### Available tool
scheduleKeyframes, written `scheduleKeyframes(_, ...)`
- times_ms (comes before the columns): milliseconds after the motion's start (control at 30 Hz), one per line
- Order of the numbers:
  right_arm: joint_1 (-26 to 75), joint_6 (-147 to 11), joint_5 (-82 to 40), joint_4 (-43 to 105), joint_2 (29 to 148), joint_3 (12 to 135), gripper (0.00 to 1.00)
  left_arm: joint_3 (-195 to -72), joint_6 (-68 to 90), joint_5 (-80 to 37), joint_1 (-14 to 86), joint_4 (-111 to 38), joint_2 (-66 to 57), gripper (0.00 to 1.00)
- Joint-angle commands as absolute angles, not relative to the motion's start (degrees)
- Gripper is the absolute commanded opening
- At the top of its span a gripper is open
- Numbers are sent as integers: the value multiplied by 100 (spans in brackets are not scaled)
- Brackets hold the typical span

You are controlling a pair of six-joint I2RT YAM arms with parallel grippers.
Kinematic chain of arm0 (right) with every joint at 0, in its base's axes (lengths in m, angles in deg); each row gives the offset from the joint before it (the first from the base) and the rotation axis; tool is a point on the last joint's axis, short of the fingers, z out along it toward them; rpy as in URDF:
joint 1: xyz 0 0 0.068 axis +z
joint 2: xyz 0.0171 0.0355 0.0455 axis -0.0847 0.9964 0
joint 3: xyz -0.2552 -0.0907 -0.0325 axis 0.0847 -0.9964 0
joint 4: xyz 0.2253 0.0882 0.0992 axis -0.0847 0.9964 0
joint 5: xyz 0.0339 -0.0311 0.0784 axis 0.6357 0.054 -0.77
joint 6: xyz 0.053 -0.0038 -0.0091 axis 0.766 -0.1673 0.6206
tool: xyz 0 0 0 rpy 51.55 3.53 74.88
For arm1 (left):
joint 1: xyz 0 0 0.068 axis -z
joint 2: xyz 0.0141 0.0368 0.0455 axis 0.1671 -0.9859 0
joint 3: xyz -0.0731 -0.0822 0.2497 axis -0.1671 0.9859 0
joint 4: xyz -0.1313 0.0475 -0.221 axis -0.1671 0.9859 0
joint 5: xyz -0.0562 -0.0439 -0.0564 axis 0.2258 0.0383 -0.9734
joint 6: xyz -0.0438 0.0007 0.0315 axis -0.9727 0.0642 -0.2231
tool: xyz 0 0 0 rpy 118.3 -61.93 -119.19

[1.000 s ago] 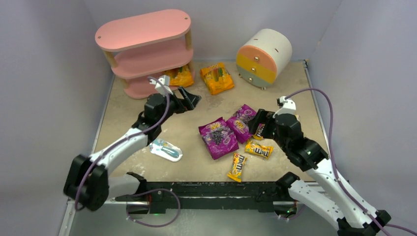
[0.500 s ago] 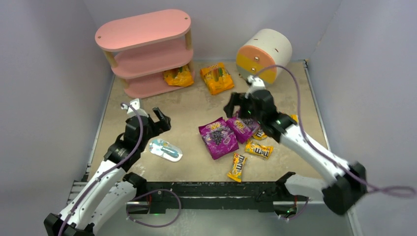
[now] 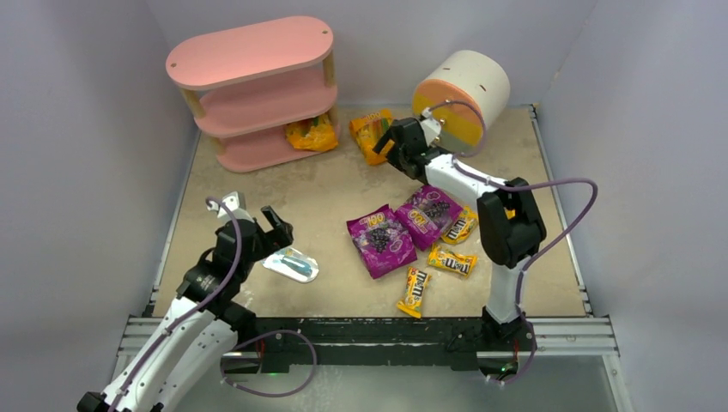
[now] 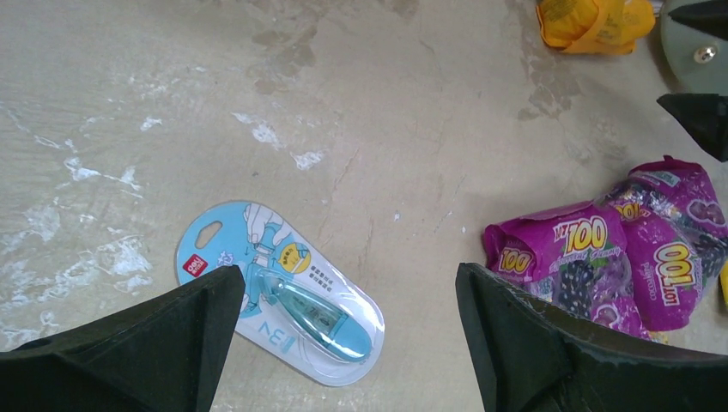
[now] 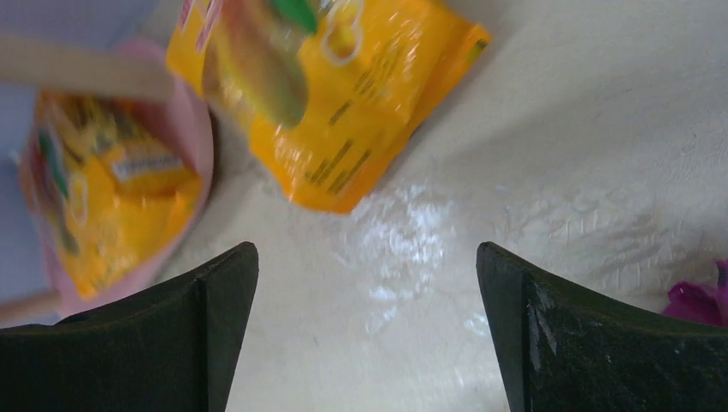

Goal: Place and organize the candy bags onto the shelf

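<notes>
The pink shelf (image 3: 249, 86) stands at the far left. One orange-yellow candy bag (image 3: 312, 133) lies on its bottom tier; it also shows in the right wrist view (image 5: 112, 189). The second orange bag (image 3: 367, 127) lies on the table beside it (image 5: 318, 86). My right gripper (image 3: 391, 142) is open and empty just near of that bag (image 5: 365, 326). Two purple bags (image 3: 380, 240) (image 3: 433, 210) lie mid-table. Three M&M's packs (image 3: 415, 290) (image 3: 452, 260) (image 3: 459, 227) lie near them. My left gripper (image 3: 276, 225) is open and empty (image 4: 348, 335), above the blue packet.
A light-blue and white packet (image 3: 292, 262) lies on the table under my left gripper (image 4: 279, 292). A round cream drum cabinet (image 3: 459, 94) with orange-yellow drawers stands at the far right, close behind my right arm. Purple walls close in the table.
My right arm has swung from the purple bags to the far side, up to the loose orange bag. My left arm has drawn back from the shelf to over the blue packet.
</notes>
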State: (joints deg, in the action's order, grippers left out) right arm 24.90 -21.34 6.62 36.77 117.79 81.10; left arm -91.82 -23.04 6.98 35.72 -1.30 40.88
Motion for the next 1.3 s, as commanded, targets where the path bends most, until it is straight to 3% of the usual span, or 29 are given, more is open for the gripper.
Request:
scheduleKeyframes(0, 2170, -350, 722, 2105, 11791, 7621, 99, -9143, -2345, 340, 3563, -349, 4100, 100)
scheduleKeyframes(200, 2143, -196, 579, 2323, 12715, 8469, 96, -9246, -2322, 295, 3563, -221, 4208, 100)
scheduleKeyframes(400, 2142, 267, 694, 1312, 13167, 8094, 89, -9249, -2317, 416, 3563, -12, 4381, 100)
scheduleKeyframes(500, 2160, -105, 714, 874, 13327, 8145, 73, -9285, -2287, 400, 3563, 60, 4388, 100)
scheduleKeyframes(567, 2160, -600, 682, 347, 13346, 8073, 55, -9291, -2241, 423, 3563, 60, 4394, 100)
scheduleKeyframes(600, 2163, -888, 657, 125, 13346, 8020, 46, -9291, -2237, 440, 3563, 65, 4381, 100)
scheduleKeyframes(667, 2168, -1281, 632, 53, 13283, 7932, 18, -9278, -2258, 437, 3563, 47, 4346, 100)
scheduleKeyframes(733, 2160, -1655, 466, -10, 13113, 7784, 0, -9227, -2271, 336, 3563, -32, 4323, 100)
scheduleKeyframes(1000, 2160, -4429, -522, -74, 11507, 7386, 0, -9123, -2073, -198, 3563, -653, 4358, 100)
scheduleKeyframes(1267, 2151, -6055, -2168, 2640, 9489, 7395, 0, -8256, -2324, -1252, 3555, -3109, 3987, 100)
